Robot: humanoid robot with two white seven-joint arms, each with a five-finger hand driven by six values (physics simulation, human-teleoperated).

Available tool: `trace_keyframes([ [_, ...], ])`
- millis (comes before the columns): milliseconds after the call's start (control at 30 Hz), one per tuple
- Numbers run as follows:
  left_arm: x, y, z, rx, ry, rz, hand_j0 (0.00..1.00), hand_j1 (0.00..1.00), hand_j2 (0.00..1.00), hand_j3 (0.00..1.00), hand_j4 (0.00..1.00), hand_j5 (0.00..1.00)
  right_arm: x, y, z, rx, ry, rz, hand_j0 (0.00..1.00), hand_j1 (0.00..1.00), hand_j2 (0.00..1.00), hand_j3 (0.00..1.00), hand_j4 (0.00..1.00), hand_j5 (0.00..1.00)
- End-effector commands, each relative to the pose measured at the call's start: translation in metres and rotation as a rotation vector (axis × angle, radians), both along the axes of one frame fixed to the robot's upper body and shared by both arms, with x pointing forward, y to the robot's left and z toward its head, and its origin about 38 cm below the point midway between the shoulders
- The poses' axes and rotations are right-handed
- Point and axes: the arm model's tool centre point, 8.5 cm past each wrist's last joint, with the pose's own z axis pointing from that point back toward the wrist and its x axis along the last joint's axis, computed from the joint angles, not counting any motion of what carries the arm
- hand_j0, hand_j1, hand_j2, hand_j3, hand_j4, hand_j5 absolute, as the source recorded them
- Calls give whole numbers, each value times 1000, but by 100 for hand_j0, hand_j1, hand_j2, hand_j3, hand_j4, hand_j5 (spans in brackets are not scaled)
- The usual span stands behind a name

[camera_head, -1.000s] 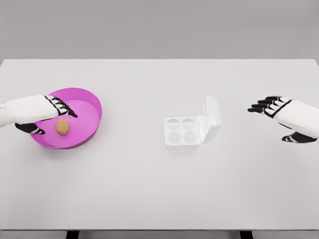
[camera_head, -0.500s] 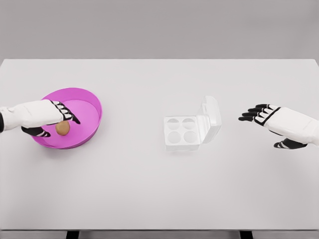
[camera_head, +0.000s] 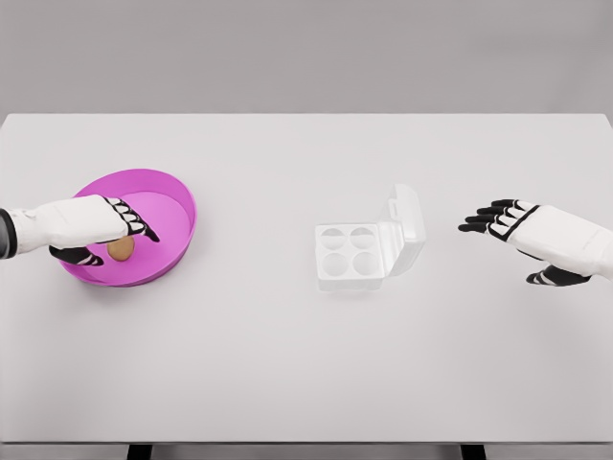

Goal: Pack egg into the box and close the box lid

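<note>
On the left side of the white table (camera_head: 287, 364) sits a round pink bowl (camera_head: 172, 196); the left hand (camera_head: 91, 222) reaches into it from the left edge; its fingers (camera_head: 139, 228) bend down over the brown egg (camera_head: 121, 249), and its thumb is on the near side of the egg; the egg sits inside the bowl, between the fingers and the thumb; the top of the egg is hidden under the hand, so I cannot tell if the hand is squeezing it or only touching it.

In the middle of the table, well apart from the bowl, is the white egg box (camera_head: 350, 254); it has four round cups, two near and two far; nothing is in the cups; its lid (camera_head: 407, 228) stands up on the right side of the box, tipped a little to the right.

On the right, well apart from the box, the right hand (camera_head: 536, 230) floats above the table; its black fingers are spread apart and point left at the box; it holds nothing.
</note>
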Motion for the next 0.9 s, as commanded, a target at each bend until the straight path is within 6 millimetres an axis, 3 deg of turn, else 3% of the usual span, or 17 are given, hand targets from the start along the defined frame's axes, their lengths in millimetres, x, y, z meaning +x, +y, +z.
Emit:
trace_keyframes([
  [0,0,2,-1,3,1,6,82,82,82,82,82,82,0,0,1,5,1,-2,100,100,100,100,100,100],
  [567,3,2,-5,7,5,17,79,79,79,79,79,79,0,-1,2,2,-2,-3,100,100,100,100,100,100],
  [867,3,2,-5,7,5,17,70,70,70,70,70,70,1,-2,3,1,-3,-4,100,100,100,100,100,100],
])
